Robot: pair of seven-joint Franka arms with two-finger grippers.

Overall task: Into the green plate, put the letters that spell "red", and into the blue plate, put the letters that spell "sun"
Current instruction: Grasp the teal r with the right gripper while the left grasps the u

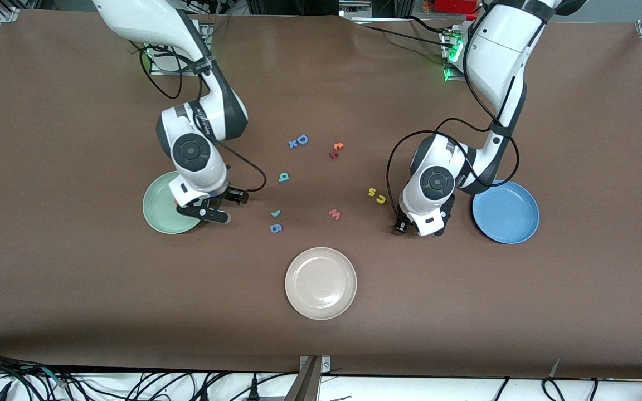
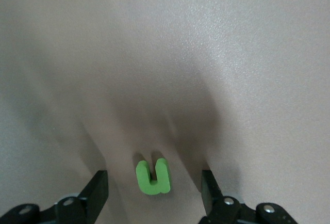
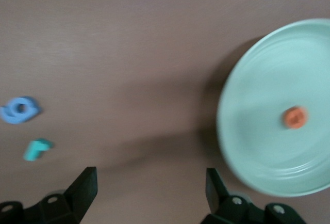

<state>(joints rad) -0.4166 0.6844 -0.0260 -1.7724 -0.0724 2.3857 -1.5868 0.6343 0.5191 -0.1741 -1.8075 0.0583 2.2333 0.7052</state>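
A cream-white plate (image 1: 321, 283) is sitting nearest the front camera. The left gripper (image 2: 154, 195) is hovering low over the table beside the blue plate (image 1: 505, 212), jaws spread wide, with the green letter (image 2: 153, 176) lying between the fingers, untouched. The right gripper (image 3: 152, 193) is hanging at the rim of the green plate (image 3: 258, 79), jaws wide and empty, the orange e (image 3: 295, 117) lying in that plate. Farther off, the yellow s (image 1: 372, 192) is lying on the table.
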